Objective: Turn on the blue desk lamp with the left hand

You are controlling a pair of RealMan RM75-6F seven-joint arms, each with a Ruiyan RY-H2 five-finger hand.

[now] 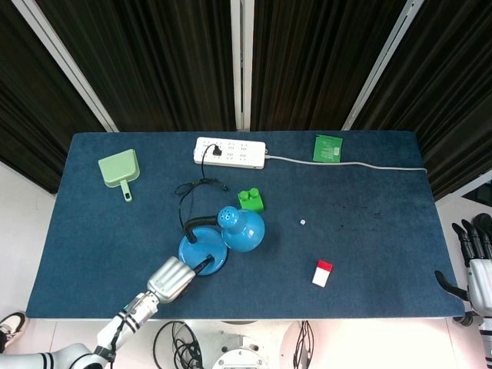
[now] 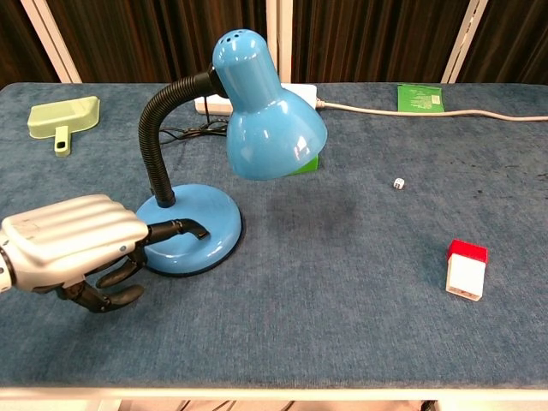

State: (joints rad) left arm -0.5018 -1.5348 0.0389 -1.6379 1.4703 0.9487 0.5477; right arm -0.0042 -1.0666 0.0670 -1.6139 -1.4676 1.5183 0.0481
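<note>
The blue desk lamp stands left of the table's middle, its round base [image 1: 201, 252] [image 2: 195, 224] under a black gooseneck and a shade [image 1: 241, 229] [image 2: 267, 120] that shows no light. My left hand [image 1: 170, 279] [image 2: 75, 241] lies at the base's near-left side. One dark finger [image 2: 175, 229] reaches out over the base's top, where it covers the small switch. The other fingers curl under the palm. My right hand [image 1: 475, 265] hangs off the table's right edge with its fingers apart, holding nothing.
A white power strip [image 1: 230, 152] with the lamp's plug lies at the back, its cable [image 1: 346, 164] running right. A green dustpan [image 1: 119, 169] is back left, with a green block [image 1: 250, 201] behind the lamp, a green card [image 1: 328, 147], a tiny white cube [image 1: 302, 222] and a red-white block [image 1: 323, 272].
</note>
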